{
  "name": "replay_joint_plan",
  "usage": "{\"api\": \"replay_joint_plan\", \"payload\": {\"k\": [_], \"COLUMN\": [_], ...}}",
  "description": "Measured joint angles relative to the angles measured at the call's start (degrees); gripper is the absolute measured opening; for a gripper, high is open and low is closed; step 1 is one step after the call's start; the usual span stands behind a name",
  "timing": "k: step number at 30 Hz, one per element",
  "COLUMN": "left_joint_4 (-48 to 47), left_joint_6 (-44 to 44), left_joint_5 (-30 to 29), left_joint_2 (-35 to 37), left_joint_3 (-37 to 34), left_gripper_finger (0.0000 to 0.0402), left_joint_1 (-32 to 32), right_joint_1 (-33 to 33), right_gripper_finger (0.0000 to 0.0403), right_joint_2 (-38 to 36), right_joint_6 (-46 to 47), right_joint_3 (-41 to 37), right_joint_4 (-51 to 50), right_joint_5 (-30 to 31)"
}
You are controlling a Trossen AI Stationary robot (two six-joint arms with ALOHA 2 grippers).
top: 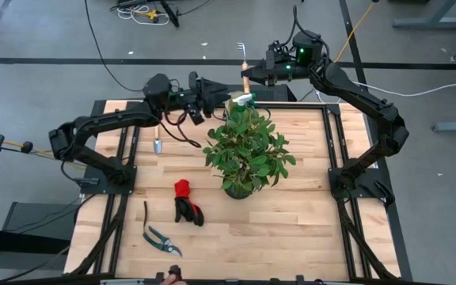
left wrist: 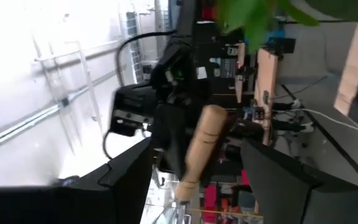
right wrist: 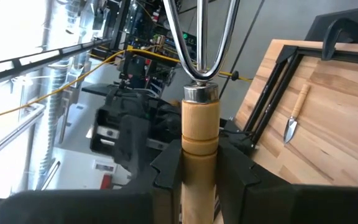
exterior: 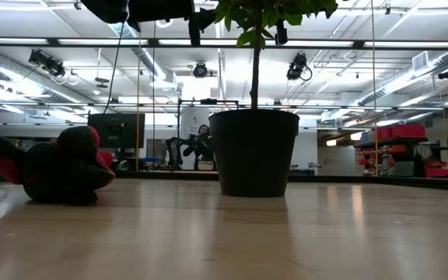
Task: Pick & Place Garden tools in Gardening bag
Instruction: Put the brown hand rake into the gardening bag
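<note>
— Where's the hand rake (right wrist: 199,134)?

— In the right gripper (right wrist: 199,180), fingers pinching its smooth round wooden handle; bent chrome tines rise from a metal collar. It's held beyond the table's far edge.

— And the left gripper (top: 198,93)?

— Spread wide, just beside that handle, above the far edge.

— What's on the planks?

— A small trowel (top: 157,145) near the left side, red-and-black gloves (top: 186,203) crumpled to the left of the plant (top: 247,148), dark shears (top: 163,240) nearer the front. The plant's smooth dark pot (exterior: 254,152) holds one thin stem.
</note>
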State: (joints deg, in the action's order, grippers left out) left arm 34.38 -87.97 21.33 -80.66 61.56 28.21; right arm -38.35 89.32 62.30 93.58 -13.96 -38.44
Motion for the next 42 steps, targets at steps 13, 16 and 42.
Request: {"api": "replay_joint_plan", "payload": {"k": [13,16,42], "left_joint_4": [0.59,0.58,1.65], "left_joint_6": [-3.12,-3.16,-7.84], "left_joint_5": [0.47,0.60,1.61], "left_joint_2": [-7.72,-9.06,-13.58], "left_joint_3": [7.10,9.20,11.67], "left_gripper_finger": [0.0249,0.0249,0.0249], "left_joint_1": [-0.48,-0.48,-1.05], "right_joint_1": [0.00,0.00,0.22], "right_gripper_finger": [0.0068,0.0068,0.0068], "right_joint_2": [0.04,0.04,0.04], "right_joint_6": [0.22,0.22,1.38], "right_joint_3": [0.00,0.00,0.00], "right_joint_4": [-0.17,-0.17,-0.24], "right_joint_5": [-0.15,-0.17,0.20]}}
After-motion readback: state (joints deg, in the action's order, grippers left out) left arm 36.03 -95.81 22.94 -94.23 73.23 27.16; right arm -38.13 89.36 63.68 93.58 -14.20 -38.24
